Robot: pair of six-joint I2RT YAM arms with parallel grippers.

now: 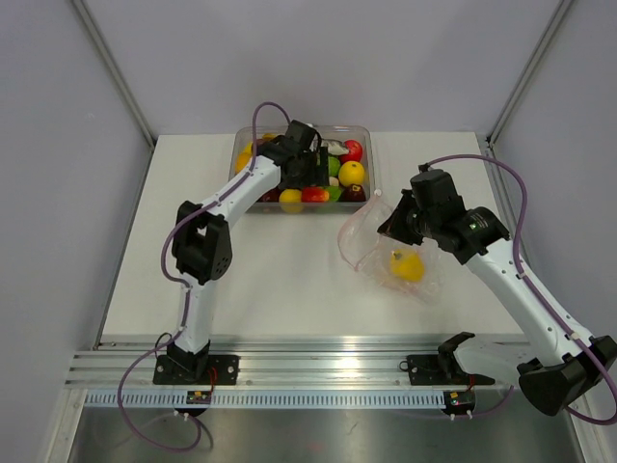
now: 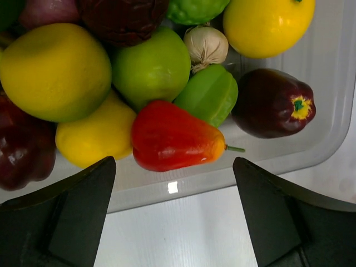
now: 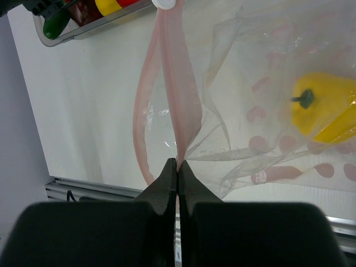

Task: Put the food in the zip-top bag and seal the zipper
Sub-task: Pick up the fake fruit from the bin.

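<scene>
Clear, crinkled plastic marks the bag (image 1: 374, 241), which lies on the right half of the desk (image 1: 280, 280), lifted at one edge by the right arm; one piece of food, a yellow pepper (image 1: 407, 264), sits inside it, so the filling has begun but looks far from finished; the rest of the food is heaped in the tub (image 1: 368, 145) at the far middle of the desk; the zipper (image 3: 181, 94) is unsealed, its two pink strips bowed apart into a loop.

The right jaws are pressed together on the zipper near one end of the mouth, pinching the strip; the left jaws stand wide apart and hold nothing, hanging low over the near wall of the tub with a red fruit (image 2: 175, 136) in line between them.

By my reading the step in hand is picking that red fruit; left after it are the carry to the bag, the other pieces, and the sealing.

The zipper's long axis runs from the right jaws away toward the tub, and the mouth gapes toward the left arm's side; the yellow pepper's stem points roughly toward that mouth; the red fruit lies on its side, long axis across the gap between the left jaws, its thin green stem pointing toward a dark purple pepper (image 2: 272, 103).
</scene>
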